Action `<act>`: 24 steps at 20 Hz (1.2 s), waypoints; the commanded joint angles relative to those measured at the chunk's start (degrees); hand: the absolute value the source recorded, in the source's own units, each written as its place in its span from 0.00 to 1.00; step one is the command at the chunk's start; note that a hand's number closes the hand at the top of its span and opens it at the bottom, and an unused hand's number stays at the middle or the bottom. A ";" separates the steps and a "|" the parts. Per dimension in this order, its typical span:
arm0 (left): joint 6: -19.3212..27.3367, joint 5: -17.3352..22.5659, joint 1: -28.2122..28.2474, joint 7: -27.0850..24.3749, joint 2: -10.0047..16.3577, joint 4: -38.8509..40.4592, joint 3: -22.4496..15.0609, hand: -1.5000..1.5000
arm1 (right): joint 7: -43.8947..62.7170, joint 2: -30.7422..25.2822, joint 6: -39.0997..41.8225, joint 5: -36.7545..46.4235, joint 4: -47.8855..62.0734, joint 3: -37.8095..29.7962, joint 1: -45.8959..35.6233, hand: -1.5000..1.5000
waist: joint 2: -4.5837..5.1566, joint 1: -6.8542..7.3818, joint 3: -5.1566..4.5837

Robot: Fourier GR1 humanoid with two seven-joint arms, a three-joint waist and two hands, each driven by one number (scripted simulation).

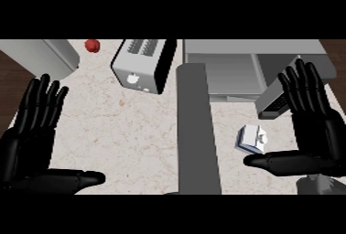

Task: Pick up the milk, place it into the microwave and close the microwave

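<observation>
Fingers of the right hand stand straight and spread, pointing away from the robot, with the thumb stretched sideways toward the other hand; the hand is wide open and holds nothing. The milk, a small white and blue carton, sits on the counter in the crook of this hand, just inward of its palm and just beyond its thumb; whether the thumb touches it cannot be told. Past the carton, ahead of the fingers, the grey microwave shows its cavity, and its dark keypad is partly covered by the right hand's fingers. The left hand shows at the opposite side, equally open, fingers up and spread, thumb pointing inward, touching no object; its wrist is cut off by the view's edge. Between the two hands runs a tall grey slab, the microwave's door, hanging open toward the robot. Ahead of the left hand's fingertips and inward of them stands a silver toaster, tilted in the view. Farther ahead lies a small red thing, too small to identify, beside a grey box that the view crops.
</observation>
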 commanded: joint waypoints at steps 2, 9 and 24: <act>0.03 -0.67 2.38 -2.49 -1.26 0.55 -0.32 0.00 | -2.35 -1.13 2.80 -3.31 1.78 -3.53 3.53 0.00 | 0.00 -0.14 -0.03; 0.32 -2.57 10.89 0.82 -3.06 -8.99 -5.09 0.00 | -6.82 -0.80 2.51 2.02 10.14 -2.12 2.84 0.00 | -0.02 0.15 -0.02; -4.05 0.61 16.46 1.53 -1.14 -15.00 -4.20 0.00 | -24.18 -1.96 4.23 6.50 27.39 -5.02 9.39 0.00 | -0.01 0.05 -0.02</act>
